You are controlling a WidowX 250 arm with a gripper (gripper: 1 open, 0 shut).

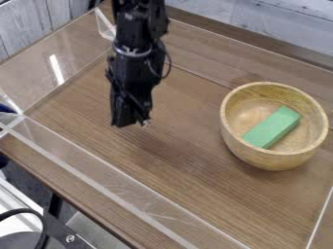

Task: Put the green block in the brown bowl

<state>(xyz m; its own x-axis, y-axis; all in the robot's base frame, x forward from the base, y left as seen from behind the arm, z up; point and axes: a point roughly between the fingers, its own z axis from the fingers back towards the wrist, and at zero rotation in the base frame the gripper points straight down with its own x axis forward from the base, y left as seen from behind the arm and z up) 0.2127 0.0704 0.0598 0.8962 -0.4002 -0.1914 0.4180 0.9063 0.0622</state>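
The green block (272,127) lies tilted inside the brown bowl (242,146), which stands at the right of the wooden table. My gripper (128,121) hangs over the middle-left of the table, well left of the bowl. Its fingers point down, pressed together with nothing between them, the tips close above the tabletop.
A low clear plastic wall (78,160) runs along the table's front and left edges. Grey planks (260,19) form the back wall. The wood surface between the gripper and the bowl is bare.
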